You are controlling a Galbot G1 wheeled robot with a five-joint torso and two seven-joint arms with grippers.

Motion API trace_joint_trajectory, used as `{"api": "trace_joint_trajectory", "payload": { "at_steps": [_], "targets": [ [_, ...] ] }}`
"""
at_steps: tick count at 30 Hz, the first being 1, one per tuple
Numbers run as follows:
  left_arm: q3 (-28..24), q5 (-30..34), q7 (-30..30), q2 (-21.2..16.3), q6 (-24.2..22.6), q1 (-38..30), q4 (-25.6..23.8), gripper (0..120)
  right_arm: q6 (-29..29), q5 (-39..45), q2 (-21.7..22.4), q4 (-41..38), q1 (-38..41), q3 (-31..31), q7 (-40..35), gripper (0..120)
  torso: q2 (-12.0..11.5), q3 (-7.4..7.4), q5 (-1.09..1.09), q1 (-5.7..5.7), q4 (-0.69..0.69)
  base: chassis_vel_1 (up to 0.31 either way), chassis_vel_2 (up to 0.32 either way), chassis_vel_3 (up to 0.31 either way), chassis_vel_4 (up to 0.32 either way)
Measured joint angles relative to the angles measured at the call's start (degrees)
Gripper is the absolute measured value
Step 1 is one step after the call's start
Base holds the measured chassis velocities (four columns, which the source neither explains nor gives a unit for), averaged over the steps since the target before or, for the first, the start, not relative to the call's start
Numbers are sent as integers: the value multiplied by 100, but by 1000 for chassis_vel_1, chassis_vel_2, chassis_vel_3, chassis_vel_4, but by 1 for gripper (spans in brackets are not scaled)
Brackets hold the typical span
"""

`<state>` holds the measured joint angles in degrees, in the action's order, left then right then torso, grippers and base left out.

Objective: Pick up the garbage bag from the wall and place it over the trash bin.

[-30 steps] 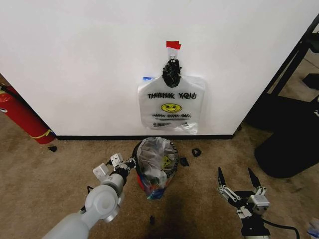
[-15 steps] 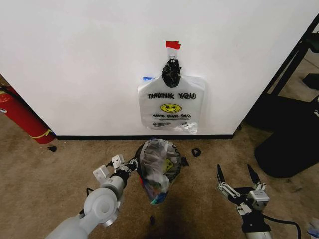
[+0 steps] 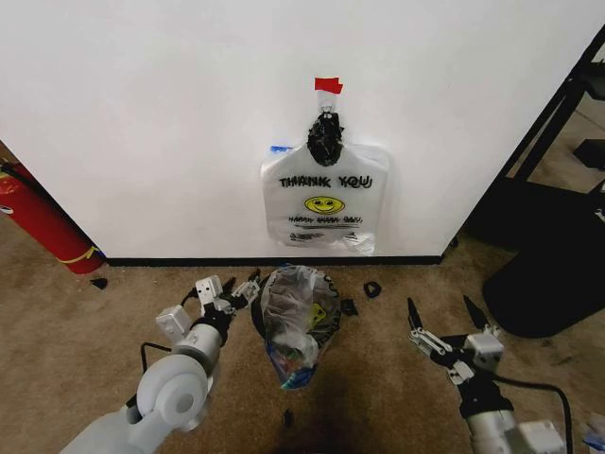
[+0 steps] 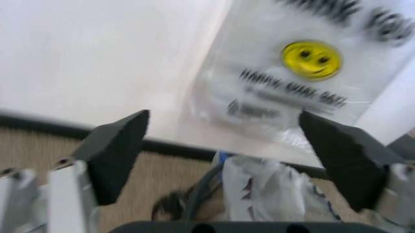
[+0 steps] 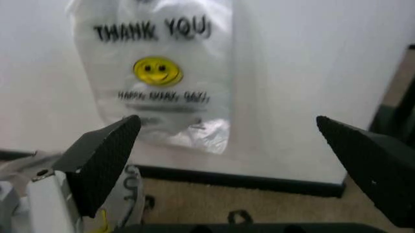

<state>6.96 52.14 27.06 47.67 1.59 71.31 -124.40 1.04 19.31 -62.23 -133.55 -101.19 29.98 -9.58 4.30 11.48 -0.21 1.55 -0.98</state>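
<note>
The left claw (image 3: 238, 291) has let go and lifted up: a second ago it was tucked against the rim of the bin (image 3: 257, 322), now its fingers stand spread and empty, just beside that rim with a sliver of carpet between. The bag (image 3: 295, 322) it was working on sits draped in and over the bin, crinkled, blue patches low down, its mouth bunched rather than stretched round. Meanwhile the right claw (image 3: 444, 326) has shifted a little toward the wall, jaws wide, nothing in them, well off to the far side of the bin. My read: the left arm's part looks done and the right is lining up, though the bag seems loosely seated and may need spreading. Straight ahead of both claws a second bag (image 3: 325, 210), smiley face and THANK YOU print, hangs flat on the white wall (image 3: 142, 123) from a dark knot under red tape (image 3: 328, 85). The floor is tan carpet (image 3: 76, 331) with small black scraps scattered about; a red extinguisher (image 3: 38, 222) leans far out beyond the left claw, and a dark stand (image 3: 548, 274) stands beyond the right.
</note>
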Motion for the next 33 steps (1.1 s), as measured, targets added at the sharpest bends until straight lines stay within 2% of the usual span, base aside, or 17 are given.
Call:
{"api": "trace_joint_trajectory", "payload": {
  "at_steps": [3,5,7,10,11,13,14,15,17,19,23,25,28,29,33],
  "targets": [
    [-14,-310,-76,-70,33,39,-108,99,-404,334,227,36,240,-21,18,100,0,0,2,0,6,0,0,0,0],
    [-76,-586,-222,-167,34,-10,-208,100,-872,768,479,33,362,-22,-17,100,0,0,-2,0,-3,0,0,0,0],
    [-136,-834,-322,-264,32,-40,-297,100,-1232,1163,742,39,538,-21,-71,100,0,0,1,0,-3,0,0,0,0],
    [-193,-1023,-406,-350,-1,-86,-351,100,-1470,1426,957,96,672,2,-81,100,0,0,0,0,-3,0,0,0,0],
    [-202,-1155,-444,-384,-19,-84,-380,100,-1601,1575,1090,168,828,2,-74,100,0,0,-1,0,-5,0,0,0,0],
    [-166,-1510,-496,-412,-30,-20,-408,100,-1846,1867,1296,323,1213,-61,-51,100,0,0,1,0,-1,0,0,0,0],
    [-148,-1710,-542,-429,-48,-2,-409,100,-2045,2127,1413,408,1438,-106,-36,100,0,1,2,0,5,0,0,0,0],
    [-148,-1710,-542,-429,-48,-2,-409,100,-2045,2127,1413,408,1438,-106,-36,100,0,1,2,0,5,0,0,0,0],
    [-144,-1833,-566,-452,-95,5,-439,100,-2331,2644,1594,561,1819,-263,-43,100,0,1,-3,0,-2,0,0,0,0],
    [-144,-1916,-572,-461,-127,42,-505,100,-2614,3163,1711,711,2212,-481,-88,100,0,0,0,0,-1,0,0,0,0],
    [-144,-1990,-575,-451,-157,100,-554,100,-3009,3911,1741,835,2735,-790,-220,100,0,1,0,0,-1,0,0,0,0],
    [-157,-2025,-575,-403,-188,155,-584,100,-3395,4495,1664,931,3211,-1086,-443,100,0,0,-2,1,-1,0,0,0,0],
    [-174,-2064,-578,-337,-205,173,-585,100,-3881,4948,1412,1106,3796,-1501,-932,100,0,0,-2,0,-1,0,0,0,0],
    [-174,-2064,-578,-337,-205,173,-585,100,-3881,4948,1412,1106,3796,-1501,-932,100,0,0,-2,0,-1,0,0,0,0],
    [-191,-2064,-584,-282,-261,162,-585,100,-4292,5420,937,1345,4283,-1978,-1925,100,0,0,-2,1,-2,0,0,0,0]
  ]
}}
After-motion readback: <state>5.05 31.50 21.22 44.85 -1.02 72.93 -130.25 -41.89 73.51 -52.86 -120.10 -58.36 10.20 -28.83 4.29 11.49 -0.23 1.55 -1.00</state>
